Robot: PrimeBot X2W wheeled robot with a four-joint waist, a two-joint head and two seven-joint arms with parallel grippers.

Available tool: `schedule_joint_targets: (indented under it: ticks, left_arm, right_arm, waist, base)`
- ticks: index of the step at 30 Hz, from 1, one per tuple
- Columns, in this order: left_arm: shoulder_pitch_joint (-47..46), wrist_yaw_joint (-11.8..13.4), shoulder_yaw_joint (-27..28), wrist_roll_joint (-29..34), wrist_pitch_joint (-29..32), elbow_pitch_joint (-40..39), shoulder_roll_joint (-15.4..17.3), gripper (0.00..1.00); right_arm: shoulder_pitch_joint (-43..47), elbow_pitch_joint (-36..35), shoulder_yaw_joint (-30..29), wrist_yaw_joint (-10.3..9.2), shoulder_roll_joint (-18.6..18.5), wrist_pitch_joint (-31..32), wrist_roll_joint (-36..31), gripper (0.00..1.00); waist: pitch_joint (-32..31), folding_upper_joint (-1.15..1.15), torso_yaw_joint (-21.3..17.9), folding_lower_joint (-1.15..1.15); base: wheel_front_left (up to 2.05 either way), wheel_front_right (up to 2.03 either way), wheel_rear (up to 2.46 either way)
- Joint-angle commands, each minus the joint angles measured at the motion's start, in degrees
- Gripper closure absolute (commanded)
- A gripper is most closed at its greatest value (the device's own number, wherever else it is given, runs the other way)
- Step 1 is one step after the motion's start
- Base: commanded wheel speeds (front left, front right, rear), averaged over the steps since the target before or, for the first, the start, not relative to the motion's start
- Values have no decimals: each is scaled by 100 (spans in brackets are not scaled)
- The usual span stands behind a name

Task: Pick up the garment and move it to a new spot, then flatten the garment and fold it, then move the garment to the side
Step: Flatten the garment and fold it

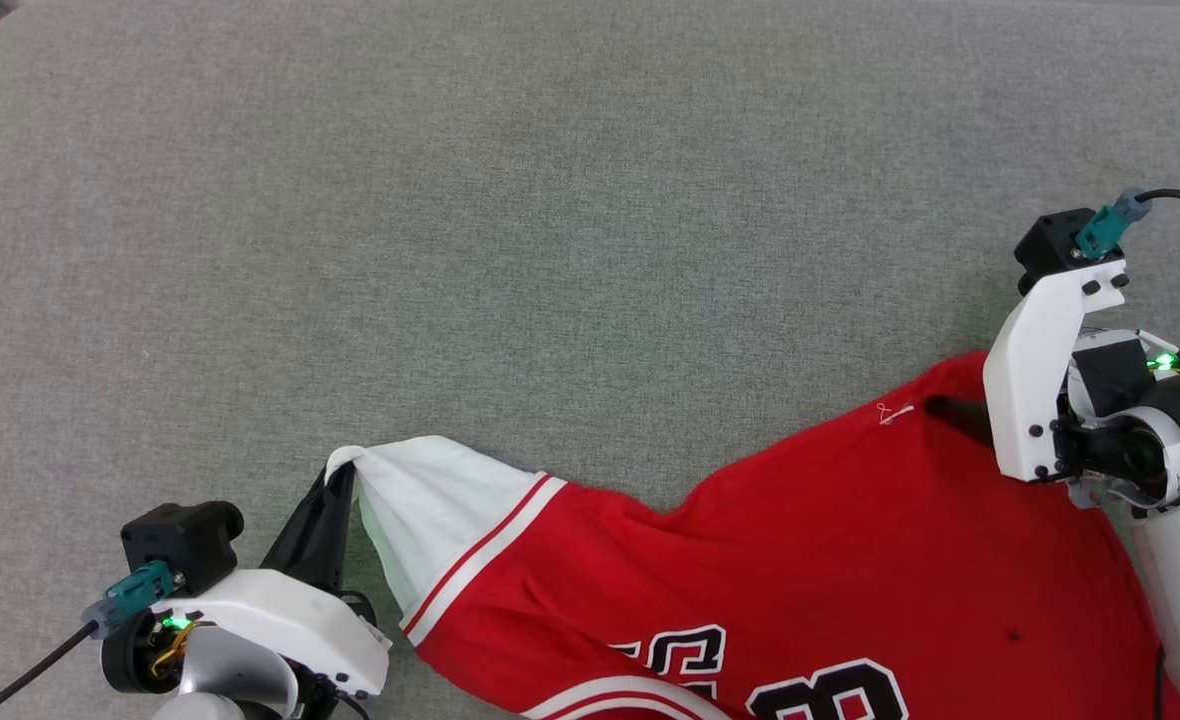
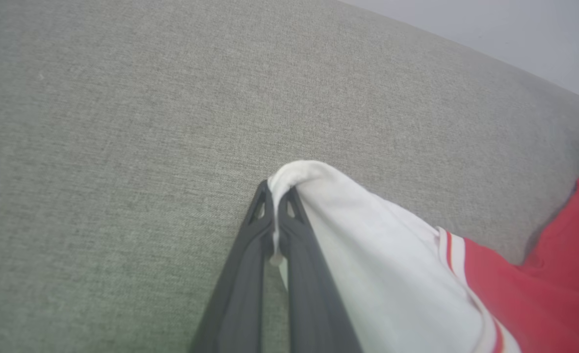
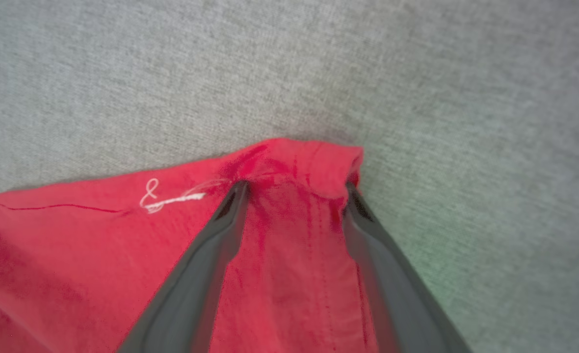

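The left gripper [image 2: 276, 198] is clamped tight on the tip of the white sleeve [image 2: 368, 245]. A thin fold of cloth is pinched between its two dark fingers, and the sleeve end is drawn up into a small peak over the grey cloth surface [image 1: 550, 200]. The right gripper [image 3: 294, 193] has its fingers spread wide, one on each side of the red hem corner [image 3: 309, 157]. The cloth lies between them and is not pinched. A loop of loose white thread [image 3: 171, 198] sits just to the left of that corner.

Out from those two points, the garment [image 1: 850, 540] spreads across the near part of the surface, from the sleeve at near left to the corner at right. Its far edge dips in the middle, and the black-and-white print [image 1: 830, 690] runs off the near edge of the head view.

It looks light, soft and quite limp, so it should sag between any two holds and drag instead of sliding as one piece. The thin knit will probably stretch, and a shallow pinch may slip. The sleeve tip seems a weak hold, since pulling there would likely lengthen the sleeve before the body follows. The stitched hem at the right corner is thicker and should give a firmer bite if taken deep between the fingers, keeping off the thread, which could snag
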Motion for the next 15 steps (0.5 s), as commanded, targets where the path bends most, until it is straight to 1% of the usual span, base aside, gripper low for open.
schedule_joint_targets:
  ticks: [1, 5, 10, 15]
  left_arm:
    - [-90, -5, 18, -25, -35, 21, -11, 100]
    - [-100, -27, 18, -33, -54, 87, 5, 100]
    - [-169, -64, -32, -25, -35, 127, -3, 100]
    - [-383, -110, 0, 58, 30, 73, 149, 100]
  right_arm:
    - [231, 307, 176, -4, 93, 25, 38, 100]
    - [143, 390, 256, -3, -35, -52, 199, 100]
    - [133, 332, 271, -4, -142, -199, 195, 100]
    - [-4, 72, 193, -3, -274, -514, 245, 100]
  waist:
    - [-2, 0, 3, 0]
    - [-68, 0, 7, 0]
    - [-185, 0, 31, 0]
    - [-430, 0, 38, 0]
  base:
    - [0, 0, 0]
    - [0, 0, 0]
    - [0, 0, 0]
    - [0, 0, 0]
